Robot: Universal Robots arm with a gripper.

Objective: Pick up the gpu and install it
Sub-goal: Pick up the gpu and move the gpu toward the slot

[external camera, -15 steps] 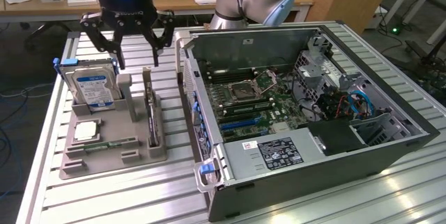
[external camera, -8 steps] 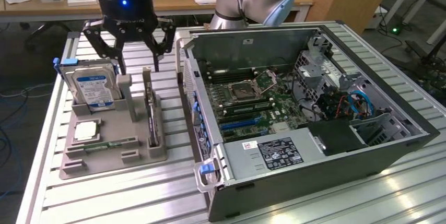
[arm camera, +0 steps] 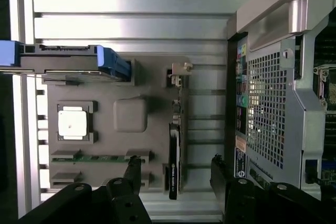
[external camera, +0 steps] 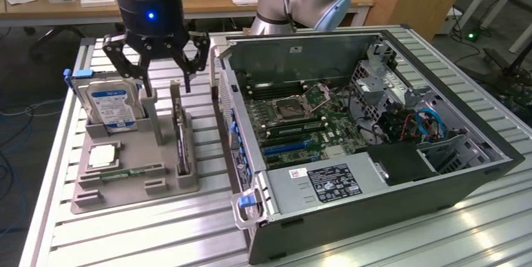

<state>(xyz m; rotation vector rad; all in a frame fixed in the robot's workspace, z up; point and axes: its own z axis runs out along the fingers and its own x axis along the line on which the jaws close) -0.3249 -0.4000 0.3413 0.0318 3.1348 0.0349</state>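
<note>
The gpu (external camera: 179,135) is a thin dark card standing on its edge in a slot of the grey holder (external camera: 158,149), with its pale metal bracket (arm camera: 179,70) at the far end. My gripper (external camera: 166,81) hangs open a little above the card's far end, touching nothing. In the wrist view the gpu (arm camera: 175,145) lies between my two black fingers (arm camera: 134,165), and my gripper (arm camera: 175,162) straddles it from above. The open computer case (external camera: 357,124) lies on its side at the exterior view's right, motherboard exposed.
In the grey holder also sit a silver hard drive (external camera: 112,105) with a blue label, a square processor (external camera: 104,155) and a narrow green memory stick (external camera: 133,172). The case's perforated rear wall (arm camera: 265,114) stands close beside the holder. Everything rests on a ribbed aluminium table (external camera: 149,229).
</note>
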